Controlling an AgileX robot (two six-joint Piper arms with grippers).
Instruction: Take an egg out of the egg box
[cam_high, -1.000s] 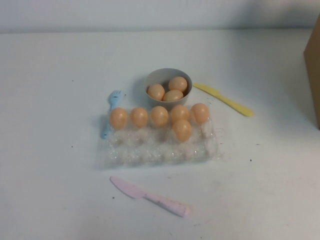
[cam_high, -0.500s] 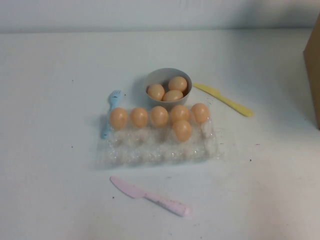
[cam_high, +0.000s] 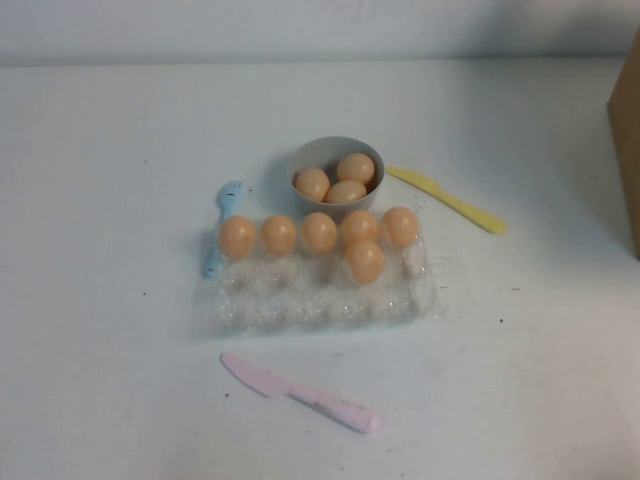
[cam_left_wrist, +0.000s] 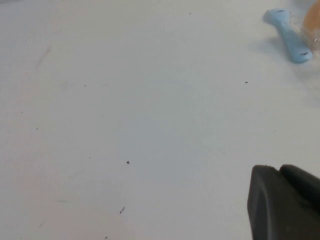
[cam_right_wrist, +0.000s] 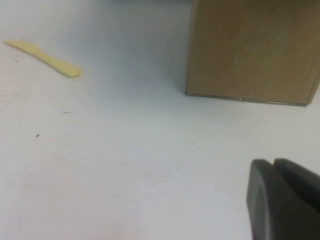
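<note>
On the table's middle, the egg box is seen with six eggs seated in its cups, five along the far row and the egg alone in the next row, just before the grey bowl. Neither arm is shown in the high view. The left gripper and right gripper are held closed and empty over bare table, well apart from the box. Neighbouring eggs could be knocked, or the light crinkly tray dragged, if jaws are lowered too widely.

grey bowl, pink knife (near edge), fork
</note>
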